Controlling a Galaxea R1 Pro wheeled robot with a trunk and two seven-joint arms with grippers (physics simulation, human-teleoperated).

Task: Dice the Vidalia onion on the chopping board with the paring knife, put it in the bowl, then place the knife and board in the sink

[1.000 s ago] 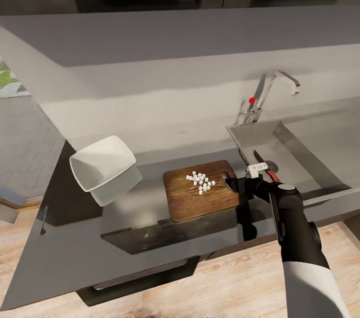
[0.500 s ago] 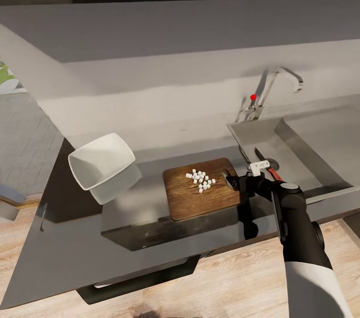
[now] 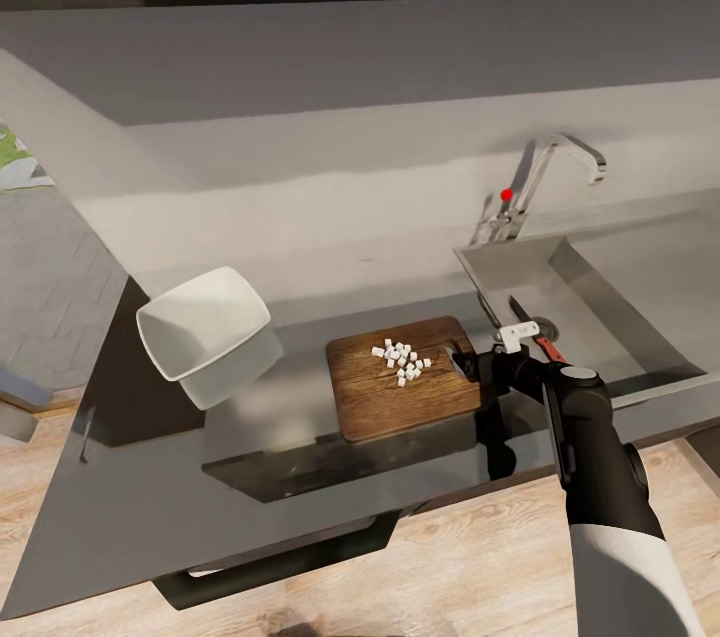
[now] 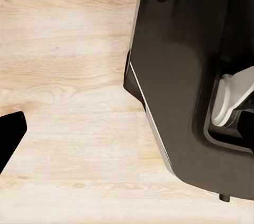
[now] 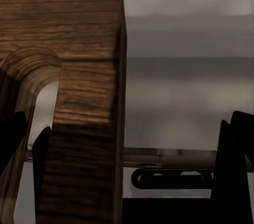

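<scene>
At chopping board slot end, right gripper fingers spread astride edge, sink adjacent.

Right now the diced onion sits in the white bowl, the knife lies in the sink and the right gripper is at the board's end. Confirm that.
Not quite: the head view shows the diced onion on the chopping board, and the bowl empty. The paring knife does lie in the sink, and the right gripper is at the board's end.
</scene>
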